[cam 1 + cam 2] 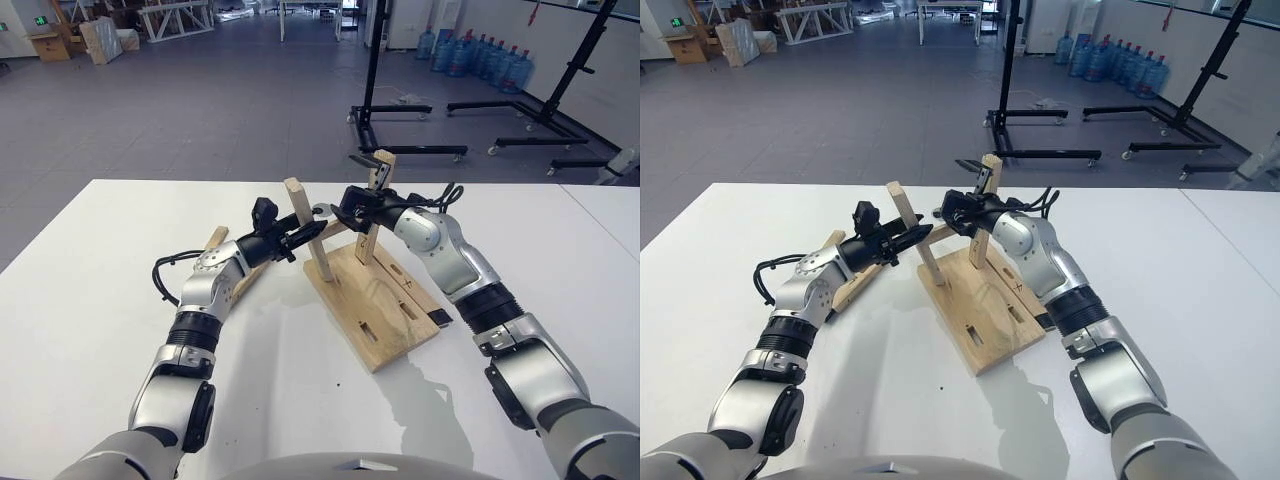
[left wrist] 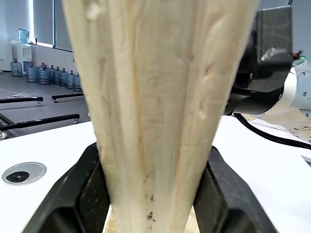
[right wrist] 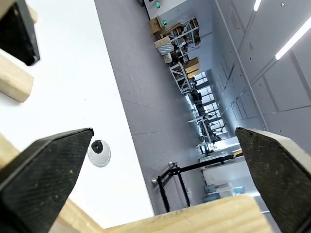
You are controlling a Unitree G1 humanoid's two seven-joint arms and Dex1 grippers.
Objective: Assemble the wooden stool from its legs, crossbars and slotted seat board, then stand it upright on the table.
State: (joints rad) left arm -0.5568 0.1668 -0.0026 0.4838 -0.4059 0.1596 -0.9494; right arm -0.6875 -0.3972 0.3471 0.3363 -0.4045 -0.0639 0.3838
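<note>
Wooden seat board [image 1: 385,322] flat on desk [image 1: 110,300], two legs stuck in, tilted. Left pincer [image 1: 306,238] clamped on left leg [image 1: 297,200]. Right pincer [image 1: 345,190] gaping wide by right leg [image 1: 368,240], touching or not, can't tell.

Head eyes share the table [image 1: 100,300] from above; wrist cameras sit close

I see pale straw wood on the seat board [image 1: 375,322] and leg [image 2: 160,121], faint brown grain streaks, I think; white table [image 1: 100,300]; black left gripper [image 1: 308,236] and right gripper [image 1: 338,211].
</note>
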